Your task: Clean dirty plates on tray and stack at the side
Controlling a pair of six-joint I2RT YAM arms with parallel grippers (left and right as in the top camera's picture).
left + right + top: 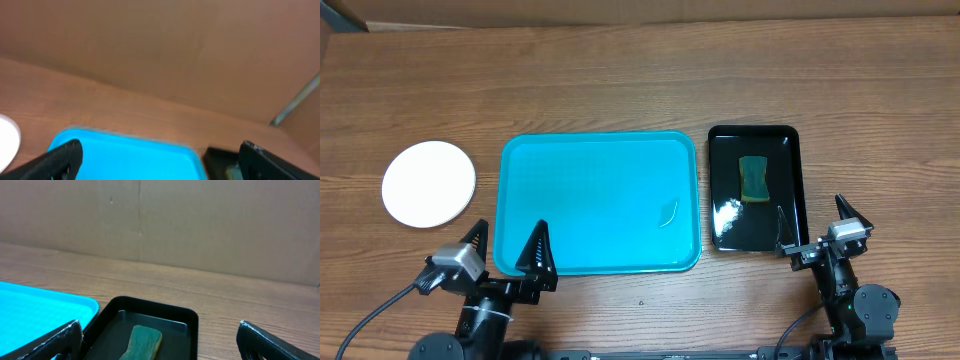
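Overall, the wooden table (620, 80) carries everything, and both arms sit at its near edge. The turquoise tray (590, 170) is the biggest thing on it. It lies just ahead of the left pincer (511, 240), whose right jaw overlaps the tray's near left corner in the overhead view. It also reaches across toward the front-left of the right pincer (812, 218). A small pale streak (667, 213) marks the tray's floor, ahead and to the right of the left pincer.

The black tray (780, 160) stands ahead and a little to the left of the right pincer, just beside the turquoise tray's right rim but apart from it. The right pincer's left jaw overlaps the black tray's near right corner from above.

The white plate (429, 184) rests on the bare table, ahead and to the left of the left pincer, near the tray's left rim and not touching it. Whether more plates lie beneath it cannot be told.

The green sponge (754, 178) lies lengthwise inside the black tray, ahead of the right pincer and a little to its left.

Both pincers stand with their jaws spread wide apart, holding nothing.
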